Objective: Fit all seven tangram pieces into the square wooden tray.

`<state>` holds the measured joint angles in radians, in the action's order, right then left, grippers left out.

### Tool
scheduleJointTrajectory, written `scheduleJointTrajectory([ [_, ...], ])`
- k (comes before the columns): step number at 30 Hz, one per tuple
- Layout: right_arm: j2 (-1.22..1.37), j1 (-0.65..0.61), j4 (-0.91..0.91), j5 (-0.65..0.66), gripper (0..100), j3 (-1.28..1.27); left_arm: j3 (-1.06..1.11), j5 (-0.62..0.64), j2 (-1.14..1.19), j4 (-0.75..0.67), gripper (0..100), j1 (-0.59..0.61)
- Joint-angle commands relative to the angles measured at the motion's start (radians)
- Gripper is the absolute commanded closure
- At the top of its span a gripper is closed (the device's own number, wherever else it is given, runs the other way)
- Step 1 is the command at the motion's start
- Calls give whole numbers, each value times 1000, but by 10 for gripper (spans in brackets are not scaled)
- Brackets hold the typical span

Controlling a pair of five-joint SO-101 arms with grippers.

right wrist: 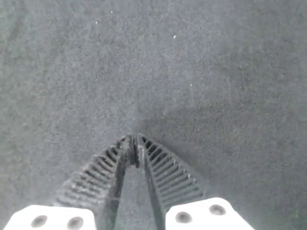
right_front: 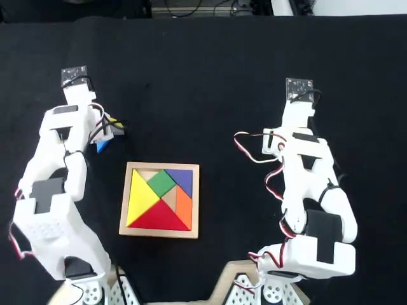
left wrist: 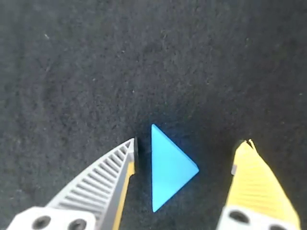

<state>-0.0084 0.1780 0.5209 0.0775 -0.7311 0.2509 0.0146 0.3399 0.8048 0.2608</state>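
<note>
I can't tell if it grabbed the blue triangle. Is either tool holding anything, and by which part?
Nothing is held. The blue triangle lies loose between the fingers of the open left tool, not pinched. The right tool is shut on nothing.

Light-blue triangle [left wrist: 169,168], black cloth [right_front: 210,82], pale wooden tray [right_front: 159,234], grey-and-yellow ribbed left claw [left wrist: 190,142]

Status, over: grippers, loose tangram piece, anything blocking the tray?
Left gripper open, fingers either side of small blue triangle piece, flat on black cloth. Right gripper shut over bare cloth. Square wooden tray apart; no obstacle seen between.
</note>
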Motion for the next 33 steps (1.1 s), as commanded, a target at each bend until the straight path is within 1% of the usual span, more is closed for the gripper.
scheduleJointTrajectory([
  [1, -31, -18, -17, 0, 987, 31, -163, -9, 52, 112, 680, 10],
  [5, -31, -18, -17, 0, 987, 31, -245, -8, 114, 169, 687, 22],
  [10, -31, -18, -17, 0, 987, 33, -263, -17, 126, 226, 769, 28],
  [17, -31, -20, -17, 0, 987, 33, -262, -18, 126, 241, 757, 36],
  [21, -31, -20, -17, 0, 987, 35, -265, -60, 126, 288, 757, 30],
  [33, -31, -20, -17, 0, 987, 33, -274, -57, 129, 255, 762, 44],
])
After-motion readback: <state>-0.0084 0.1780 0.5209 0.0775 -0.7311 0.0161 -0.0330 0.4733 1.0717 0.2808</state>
